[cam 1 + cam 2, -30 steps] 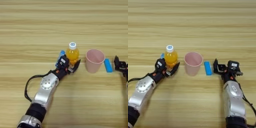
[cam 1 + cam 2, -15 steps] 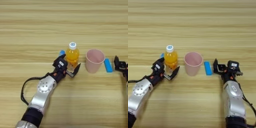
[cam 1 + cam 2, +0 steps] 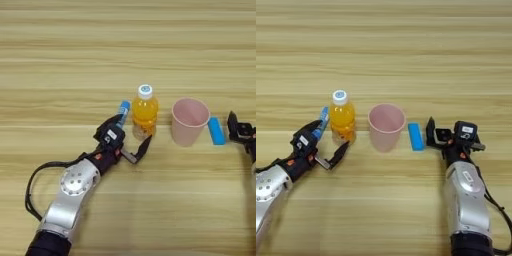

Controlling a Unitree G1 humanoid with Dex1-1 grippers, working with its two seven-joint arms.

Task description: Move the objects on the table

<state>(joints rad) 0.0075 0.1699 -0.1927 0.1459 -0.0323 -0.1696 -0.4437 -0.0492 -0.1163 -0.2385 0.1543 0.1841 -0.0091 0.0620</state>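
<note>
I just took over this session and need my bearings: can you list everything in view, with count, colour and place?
orange-juice bottle: 1, orange with white cap, upright, centre of the table, left of the pink cup
glue-stick tube: 1, blue, just left of the bottle, partly hidden behind the left gripper
pink cup: 1, pink, upright and open-topped, right of the bottle
rectangular block: 1, light blue, lying flat right of the cup
table: 1, light wood with horizontal grain, fills the view
left gripper: 1, black, jaws open, low in front of the bottle, not closed on it
right gripper: 1, black, just right of the block, idle
</note>
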